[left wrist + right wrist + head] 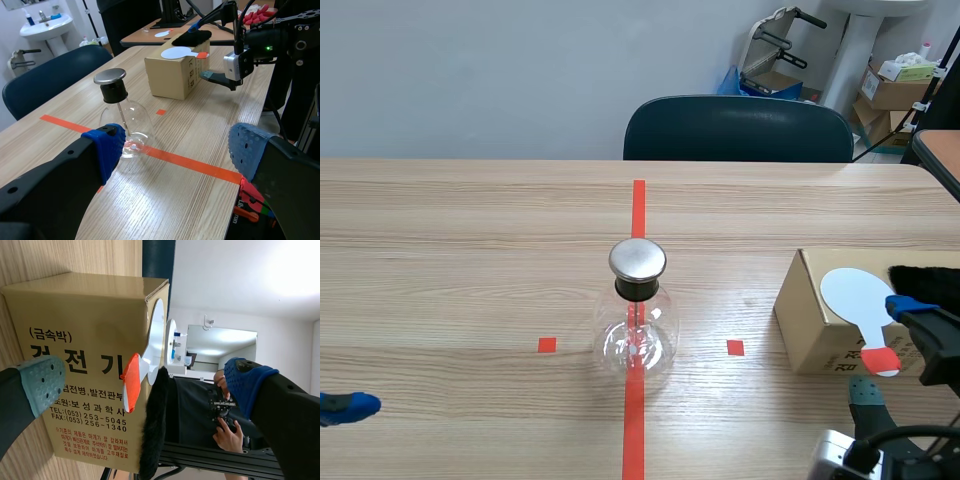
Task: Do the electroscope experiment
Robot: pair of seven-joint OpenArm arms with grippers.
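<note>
Glass electroscope point(636, 335), cardboard box point(805, 325), white paddle point(855, 293): one each.

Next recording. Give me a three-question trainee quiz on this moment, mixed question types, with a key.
1. True or false: the electroscope flask stands on the long orange-red tape line.
2. What lies on top of the cardboard box? A) a white paddle with an orange handle; B) a metal spoon; C) a blue cup.
3. Fill in the blank: the fingers of the left end effector and of the right end effector are both ____.

Key: 1 true; 2 A; 3 open.
</note>
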